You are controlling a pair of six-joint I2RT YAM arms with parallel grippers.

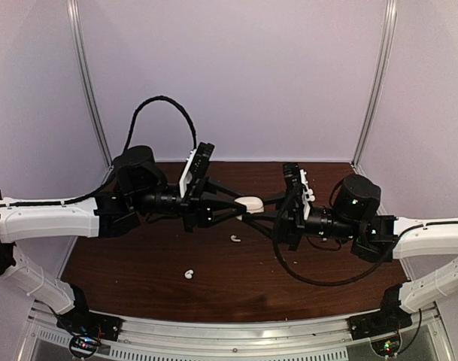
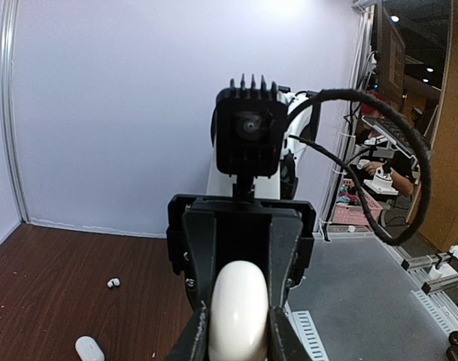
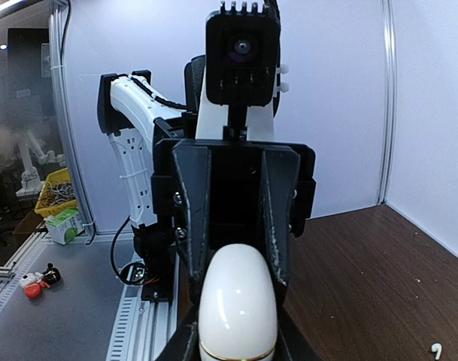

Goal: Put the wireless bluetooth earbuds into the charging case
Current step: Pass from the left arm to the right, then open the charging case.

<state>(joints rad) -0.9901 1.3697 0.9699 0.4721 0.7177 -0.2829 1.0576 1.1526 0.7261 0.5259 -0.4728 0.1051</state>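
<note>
Overhead: both arms reach inward and meet above the middle of the brown table [image 1: 123, 263]. One white charging case [image 1: 250, 202] is held in the air between them, clear of the wood.

Left gripper [image 2: 238, 314]: fingers pressed onto the two flanks of the case, a firm clamp. Right gripper [image 3: 238, 340]: seen from its own wrist, its fingers hug the near end of the same case; it looks clamped too, though the contact sits at the frame's bottom edge.

Case: the thin gold seam runs unbroken round the shell, so the lid reads as closed. No socket is visible.

Earbuds: one loose earbud [image 1: 235, 238] lies on the wood just below the case, and a second earbud [image 1: 189, 274] lies nearer the front edge. Both lie on the table in the left wrist view.

Progress, by judgement: early. No earbud is seated as far as can be seen. Left to do: open the lid, pick up each earbud, seat it.
</note>
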